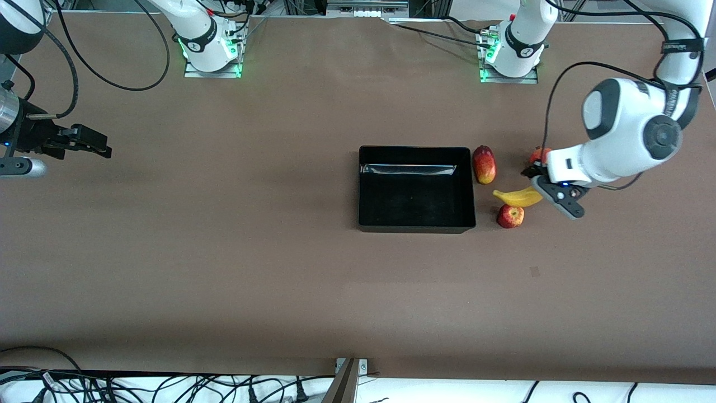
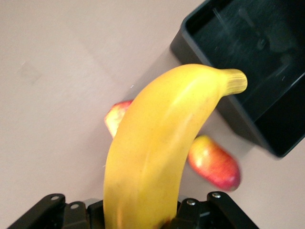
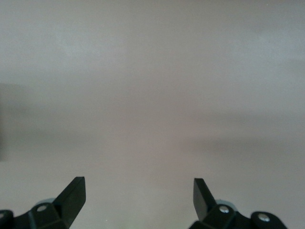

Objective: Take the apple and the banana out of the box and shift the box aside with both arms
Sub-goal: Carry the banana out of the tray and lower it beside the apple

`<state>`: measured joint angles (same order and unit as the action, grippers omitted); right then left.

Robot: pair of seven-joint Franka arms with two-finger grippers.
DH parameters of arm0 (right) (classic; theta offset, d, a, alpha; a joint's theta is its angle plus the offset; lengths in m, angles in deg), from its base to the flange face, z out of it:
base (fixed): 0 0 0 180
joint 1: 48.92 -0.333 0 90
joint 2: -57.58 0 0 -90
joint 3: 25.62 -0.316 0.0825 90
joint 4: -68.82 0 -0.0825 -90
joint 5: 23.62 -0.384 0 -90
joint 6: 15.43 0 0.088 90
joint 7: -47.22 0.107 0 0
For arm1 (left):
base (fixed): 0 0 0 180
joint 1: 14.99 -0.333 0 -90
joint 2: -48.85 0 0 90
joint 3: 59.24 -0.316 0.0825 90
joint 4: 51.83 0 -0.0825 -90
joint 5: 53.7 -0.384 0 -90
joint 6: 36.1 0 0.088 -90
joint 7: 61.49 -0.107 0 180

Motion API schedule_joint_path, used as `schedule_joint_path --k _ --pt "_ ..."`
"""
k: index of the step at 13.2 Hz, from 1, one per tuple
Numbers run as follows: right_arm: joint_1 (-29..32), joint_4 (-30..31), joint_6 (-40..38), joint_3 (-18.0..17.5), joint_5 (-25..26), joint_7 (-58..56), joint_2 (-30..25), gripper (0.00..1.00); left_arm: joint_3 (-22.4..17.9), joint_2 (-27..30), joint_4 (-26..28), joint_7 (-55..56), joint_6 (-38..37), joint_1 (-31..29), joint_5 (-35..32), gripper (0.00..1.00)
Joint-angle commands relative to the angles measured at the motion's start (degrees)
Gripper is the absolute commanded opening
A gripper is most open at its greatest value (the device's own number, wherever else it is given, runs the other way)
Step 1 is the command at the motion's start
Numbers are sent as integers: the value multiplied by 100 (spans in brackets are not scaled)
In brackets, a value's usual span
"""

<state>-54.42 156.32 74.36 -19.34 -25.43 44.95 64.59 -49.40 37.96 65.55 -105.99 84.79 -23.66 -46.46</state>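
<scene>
- The left tool (image 2: 138,217) is pinched on the banana (image 2: 157,148); the wrist view shows the fruit running out from between the jaws, and the front view shows it well above the table (image 1: 224,268), beside the box (image 1: 417,189) toward the left arm's end.
- The banana does not rest on the table; it hangs well above it.
- The apple (image 1: 510,216) lies on the table outside the box, just beside the banana and nearer to the front camera.
- A mango (image 1: 484,164) lies close to the box's wall at the same end, farther from the front camera than the banana.
- Another red fruit (image 1: 540,154) peeks out from under the left arm's wrist; too hidden to name.
- The box stands empty near the middle of the table, its dark floor bare.
- The right tool (image 1: 89,143) waits with fingers spread, empty, over bare table toward the right arm's end, well apart from the box.
- Judgement: both fruits are out of the box, so the emptying is as good as done once the banana is released.
- What is left is the two-arm part: each tool must reach a wall of the box, then shift it aside together.
</scene>
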Motion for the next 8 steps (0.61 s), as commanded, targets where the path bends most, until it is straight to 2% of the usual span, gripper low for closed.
schedule_joint_path --k 1,4,8 --pt "66 -110 -22 -21 -127 16 82 100 88 -543 -355 -1223 -5 -590 59 0" --pt "66 -101 -22 -21 -127 16 82 100 79 -1448 -908 -2305 4 -1162 -247 0" --pt "66 -101 -40 -21 -127 16 82 100 79 -2074 -1296 -3361 118 -1322 -784 0"
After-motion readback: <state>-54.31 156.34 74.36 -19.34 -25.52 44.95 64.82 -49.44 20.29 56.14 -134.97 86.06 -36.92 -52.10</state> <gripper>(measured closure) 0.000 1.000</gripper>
